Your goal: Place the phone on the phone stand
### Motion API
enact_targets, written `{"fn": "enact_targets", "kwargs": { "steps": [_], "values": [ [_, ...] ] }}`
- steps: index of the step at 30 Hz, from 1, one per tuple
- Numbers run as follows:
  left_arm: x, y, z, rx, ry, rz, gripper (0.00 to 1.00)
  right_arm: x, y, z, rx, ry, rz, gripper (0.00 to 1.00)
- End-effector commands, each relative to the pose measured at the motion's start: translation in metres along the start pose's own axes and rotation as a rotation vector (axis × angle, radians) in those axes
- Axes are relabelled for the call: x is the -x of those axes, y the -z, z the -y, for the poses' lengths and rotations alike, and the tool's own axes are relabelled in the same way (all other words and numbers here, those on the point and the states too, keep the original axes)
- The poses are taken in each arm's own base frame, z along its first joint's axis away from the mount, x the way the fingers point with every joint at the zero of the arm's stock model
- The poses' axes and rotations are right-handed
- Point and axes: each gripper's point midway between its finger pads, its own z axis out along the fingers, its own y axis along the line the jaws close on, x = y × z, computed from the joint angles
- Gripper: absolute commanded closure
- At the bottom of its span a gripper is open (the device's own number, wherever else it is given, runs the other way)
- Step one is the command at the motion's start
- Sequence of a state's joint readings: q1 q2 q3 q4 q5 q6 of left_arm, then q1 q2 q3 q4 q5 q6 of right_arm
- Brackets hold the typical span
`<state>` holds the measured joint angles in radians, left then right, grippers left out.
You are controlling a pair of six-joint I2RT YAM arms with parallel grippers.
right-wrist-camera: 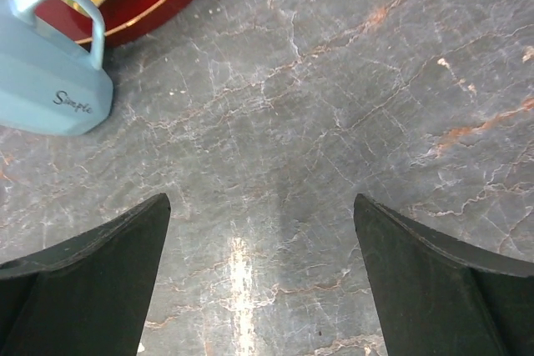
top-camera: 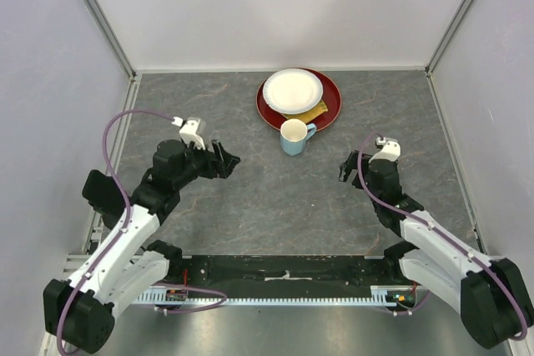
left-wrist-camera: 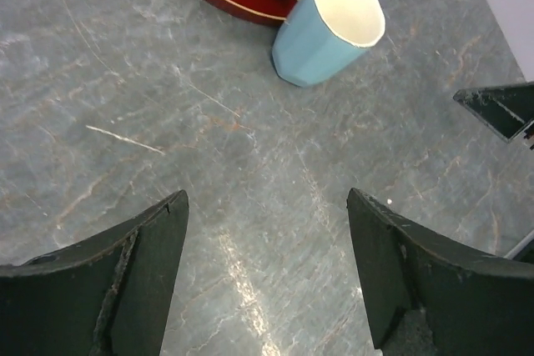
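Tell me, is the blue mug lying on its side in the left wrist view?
No, the blue mug stands upright on the table, its open mouth facing up.

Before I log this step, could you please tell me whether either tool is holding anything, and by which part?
Nothing is held: the left tool and right tool are both open and empty.

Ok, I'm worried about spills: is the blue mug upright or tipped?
Upright. The mug stands on its base, rim facing up; the left wrist view shows its white inside empty.
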<state>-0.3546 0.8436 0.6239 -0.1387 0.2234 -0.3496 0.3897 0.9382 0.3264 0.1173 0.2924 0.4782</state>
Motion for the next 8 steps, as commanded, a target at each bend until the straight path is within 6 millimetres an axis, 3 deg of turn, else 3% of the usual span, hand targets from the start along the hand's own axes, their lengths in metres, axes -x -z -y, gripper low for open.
{"fn": "enact_targets", "kwargs": {
  "steps": [1,3,4,8],
  "values": [
    [0.006,0.010,0.025,-0.111,0.037,0.104,0.17,0.017,0.010,0.000,0.020,-0.029,0.091,0.02],
    [0.018,0.022,0.035,-0.152,0.063,0.195,0.16,0.020,0.015,-0.002,0.042,-0.037,0.116,0.02],
    [0.010,0.023,0.032,-0.148,0.078,0.197,0.16,0.021,0.017,-0.003,0.052,-0.040,0.126,0.02],
    [0.013,0.039,0.030,-0.149,0.111,0.284,0.14,0.031,0.028,-0.006,0.093,-0.053,0.184,0.02]
  ]
}}
